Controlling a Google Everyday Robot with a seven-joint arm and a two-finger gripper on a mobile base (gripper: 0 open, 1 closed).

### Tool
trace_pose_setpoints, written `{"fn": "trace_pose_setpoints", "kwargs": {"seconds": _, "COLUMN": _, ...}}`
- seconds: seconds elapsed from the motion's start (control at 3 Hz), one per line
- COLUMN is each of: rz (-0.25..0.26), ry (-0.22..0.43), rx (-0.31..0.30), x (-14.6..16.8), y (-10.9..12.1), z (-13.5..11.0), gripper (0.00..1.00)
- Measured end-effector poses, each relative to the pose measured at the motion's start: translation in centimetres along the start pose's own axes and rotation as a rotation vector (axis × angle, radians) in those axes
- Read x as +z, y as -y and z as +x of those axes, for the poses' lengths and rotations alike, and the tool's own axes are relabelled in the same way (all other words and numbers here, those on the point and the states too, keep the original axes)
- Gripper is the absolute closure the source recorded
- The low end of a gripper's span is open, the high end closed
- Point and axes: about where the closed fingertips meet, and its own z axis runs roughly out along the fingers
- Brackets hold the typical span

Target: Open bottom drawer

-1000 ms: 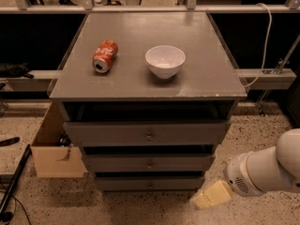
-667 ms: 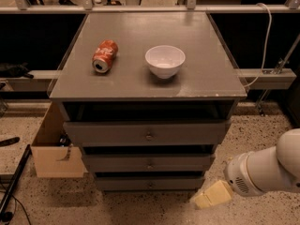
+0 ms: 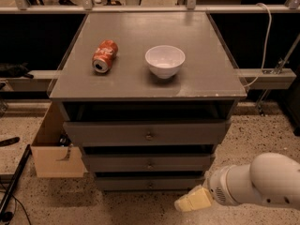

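The grey cabinet has three drawer fronts. The bottom drawer point(image 3: 149, 183) is the lowest, a narrow grey front with a small round knob point(image 3: 150, 185), and it sits shut. The middle drawer point(image 3: 149, 163) and the top drawer point(image 3: 147, 134) are above it. My gripper point(image 3: 193, 200) is a pale yellowish tip on the white arm point(image 3: 262, 182). It is low at the right, near the floor, just in front of and below the bottom drawer's right end, apart from the knob.
A red soda can point(image 3: 105, 56) lies on its side and a white bowl point(image 3: 165, 61) stands on the cabinet top point(image 3: 206, 74). An open cardboard box point(image 3: 51, 150) stands on the floor at the left. A black pole point(image 3: 14, 184) lies at the far left.
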Motion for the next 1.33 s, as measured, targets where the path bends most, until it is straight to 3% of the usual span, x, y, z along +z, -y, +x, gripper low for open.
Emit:
{"fn": "trace_pose_setpoints", "kwargs": {"seconds": 0.33, "rz": 0.010, "ry": 0.028, "rx": 0.019, "x": 2.5, "y": 0.2, "z": 0.9, "gripper": 0.00}}
{"fn": "trace_pose_setpoints", "kwargs": {"seconds": 1.0, "rz": 0.020, "ry": -0.012, "rx": -0.200, "x": 4.3, "y": 2.6, "z": 2.9, "gripper": 0.00}}
{"fn": "trace_pose_setpoints", "kwargs": {"seconds": 1.33, "rz": 0.041, "ry": -0.039, "rx": -0.238, "x": 4.7, "y": 5.3, "z": 4.6, "gripper": 0.00}}
